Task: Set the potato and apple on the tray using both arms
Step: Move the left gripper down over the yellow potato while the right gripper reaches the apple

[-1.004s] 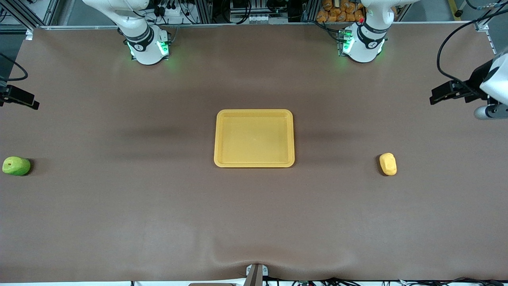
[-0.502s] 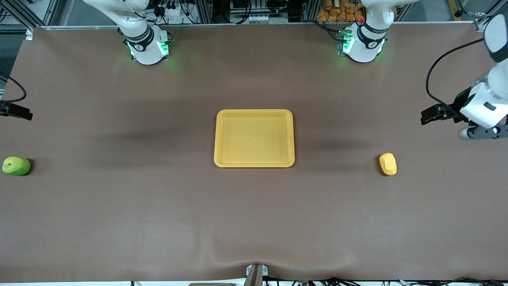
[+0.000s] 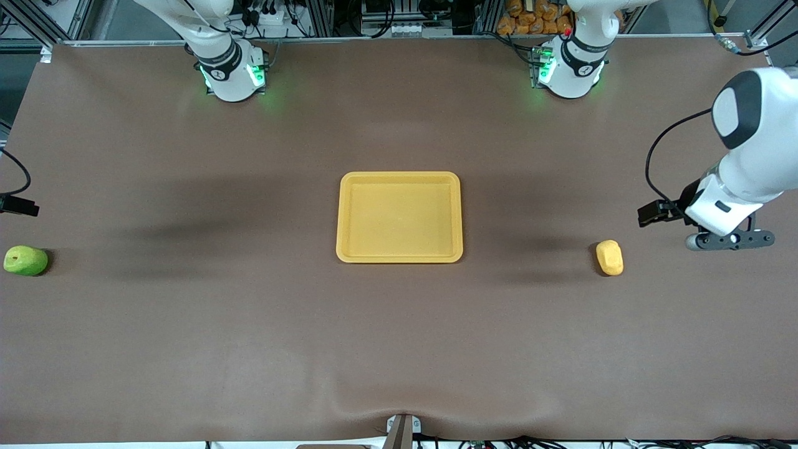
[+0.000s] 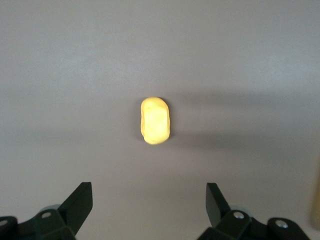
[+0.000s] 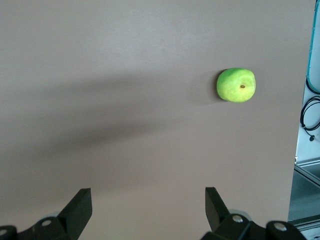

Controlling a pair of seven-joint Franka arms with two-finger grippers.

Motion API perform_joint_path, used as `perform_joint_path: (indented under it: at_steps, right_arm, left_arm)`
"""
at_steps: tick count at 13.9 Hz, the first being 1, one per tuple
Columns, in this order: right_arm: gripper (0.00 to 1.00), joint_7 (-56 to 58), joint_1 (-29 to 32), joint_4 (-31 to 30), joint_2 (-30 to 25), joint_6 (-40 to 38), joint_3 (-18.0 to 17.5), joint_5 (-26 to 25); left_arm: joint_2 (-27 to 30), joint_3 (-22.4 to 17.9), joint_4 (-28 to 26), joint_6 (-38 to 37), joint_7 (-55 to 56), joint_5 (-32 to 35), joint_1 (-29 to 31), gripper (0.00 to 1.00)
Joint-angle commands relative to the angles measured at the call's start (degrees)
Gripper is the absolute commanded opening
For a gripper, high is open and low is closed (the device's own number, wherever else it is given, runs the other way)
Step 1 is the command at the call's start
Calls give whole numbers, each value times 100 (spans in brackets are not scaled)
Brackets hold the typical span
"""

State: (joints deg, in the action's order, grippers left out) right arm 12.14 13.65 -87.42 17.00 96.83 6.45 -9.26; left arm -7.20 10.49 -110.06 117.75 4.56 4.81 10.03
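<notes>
The yellow-orange tray (image 3: pixel 399 178) lies at the table's middle with nothing in it. The potato (image 3: pixel 610 257) lies on the table toward the left arm's end, and it also shows in the left wrist view (image 4: pixel 155 120). My left gripper (image 3: pixel 729 241) hangs over the table beside the potato, open and empty (image 4: pixel 148 205). The green apple (image 3: pixel 25 260) lies at the right arm's end of the table, stem dimple up (image 5: pixel 236 85). My right gripper (image 5: pixel 148 205) is open and empty. In the front view only a black part of its hand (image 3: pixel 17 205) shows.
The brown table mat (image 3: pixel 249 324) bears only the tray and the two pieces. The table's edge (image 5: pixel 300 150) runs close beside the apple, with cables past it. The arms' bases (image 3: pixel 230 72) stand along the table's back edge.
My left arm has swung in and down, its gripper now close beside the potato. My right arm's hand has shifted toward the apple. Tray, potato and apple have not moved.
</notes>
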Motion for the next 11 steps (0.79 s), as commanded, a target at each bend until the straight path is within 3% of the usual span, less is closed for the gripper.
perform_joint_path:
  at_steps: [1, 3, 7, 11]
  right_arm:
    - [100, 445, 76, 190, 338, 396, 172, -120]
    - [100, 674, 85, 190, 488, 565, 339, -76]
    - [100, 701, 286, 243, 716, 951, 357, -67]
    - [100, 1456, 567, 313, 1076, 1661, 357, -58]
  left_arm:
    - [-228, 14, -113, 327, 19, 99, 69, 100]
    - [-378, 6, -113, 467, 54, 99, 69, 100]
    - [-720, 14, -113, 837, 98, 90, 315, 100]
    - [-993, 14, -113, 1083, 430, 90, 315, 100]
